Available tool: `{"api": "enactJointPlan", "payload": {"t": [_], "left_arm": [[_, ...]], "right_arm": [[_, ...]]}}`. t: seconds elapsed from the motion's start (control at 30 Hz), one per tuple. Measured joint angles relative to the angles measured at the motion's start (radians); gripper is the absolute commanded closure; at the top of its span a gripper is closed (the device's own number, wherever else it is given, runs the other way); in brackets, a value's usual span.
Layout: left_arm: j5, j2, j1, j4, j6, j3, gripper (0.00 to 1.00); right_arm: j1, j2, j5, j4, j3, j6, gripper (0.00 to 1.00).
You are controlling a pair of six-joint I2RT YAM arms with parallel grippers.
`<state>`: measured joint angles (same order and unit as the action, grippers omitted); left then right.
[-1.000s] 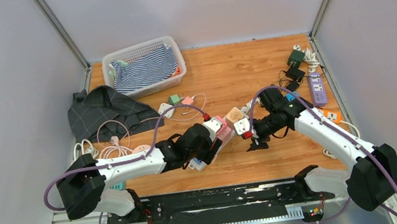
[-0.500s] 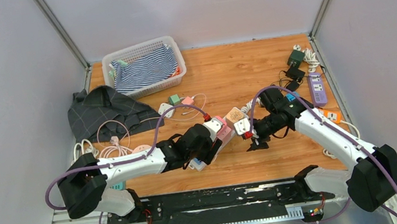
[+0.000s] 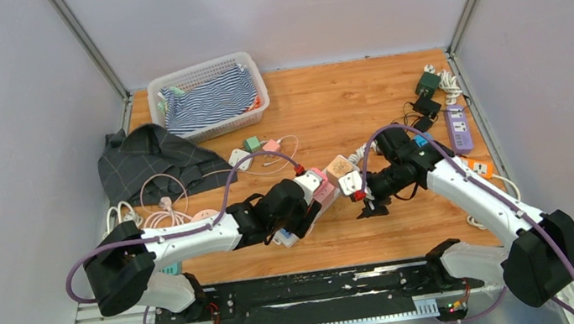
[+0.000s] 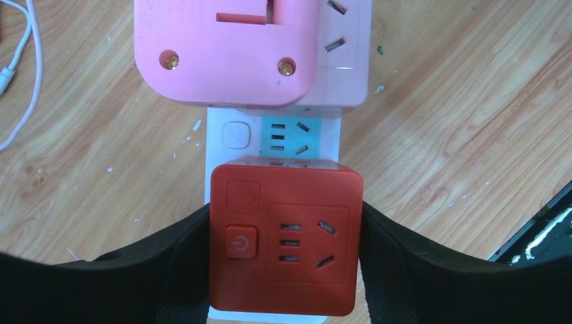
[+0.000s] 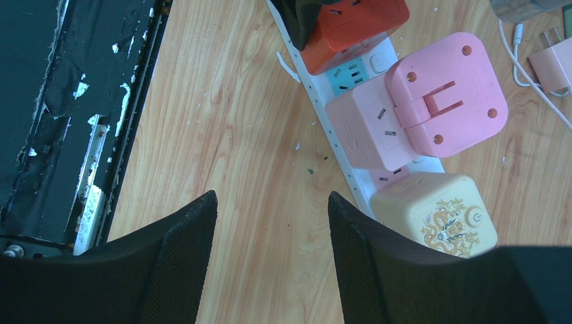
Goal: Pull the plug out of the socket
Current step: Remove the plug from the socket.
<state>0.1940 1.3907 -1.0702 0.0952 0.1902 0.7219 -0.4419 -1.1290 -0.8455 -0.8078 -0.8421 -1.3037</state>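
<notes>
The left gripper (image 4: 283, 237) pinches the red cube plug (image 4: 283, 202) between its jaws, apparently seated on the white power strip (image 4: 233, 135). The right gripper (image 5: 273, 250) hangs spread and empty, with the strip just outside its right finger. Next, the right likely pins the strip while the left pulls straight off.

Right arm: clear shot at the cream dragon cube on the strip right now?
Probably yes. The right gripper hangs open and empty right beside the cream cube, with nothing between them. The pink adapter is its close neighbour, so finger room on that side may be tight.
</notes>
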Motion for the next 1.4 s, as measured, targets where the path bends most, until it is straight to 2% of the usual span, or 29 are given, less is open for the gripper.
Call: {"api": "enactJointPlan", "payload": {"t": [0.37, 0.47, 0.77, 1.0, 1.23, 1.4], "left_arm": [[-0.006, 0.0, 0.0, -0.002, 0.0, 0.0, 0.32], [-0.006, 0.002, 0.0, -0.003, 0.0, 0.0, 0.35], [-0.01, 0.009, 0.0, -0.014, 0.004, 0.0, 0.37], [-0.012, 0.022, 0.0, -0.041, 0.012, 0.0, 0.47], [-0.013, 0.022, 0.0, -0.042, 0.015, 0.0, 0.49], [-0.012, 0.027, -0.006, -0.051, 0.002, 0.001, 0.58]], "right_arm": [[0.0, 0.0, 0.0, 0.0, 0.0, -0.001, 0.36], [0.0, 0.0, 0.0, 0.0, 0.003, -0.001, 0.36], [0.0, 0.0, 0.0, 0.0, 0.005, -0.002, 0.36], [0.006, 0.0, 0.0, 0.0, 0.005, -0.003, 0.36], [0.007, 0.0, 0.0, 0.0, 0.005, -0.001, 0.37], [0.023, -0.001, -0.001, 0.002, 0.003, 0.035, 0.38]]}}
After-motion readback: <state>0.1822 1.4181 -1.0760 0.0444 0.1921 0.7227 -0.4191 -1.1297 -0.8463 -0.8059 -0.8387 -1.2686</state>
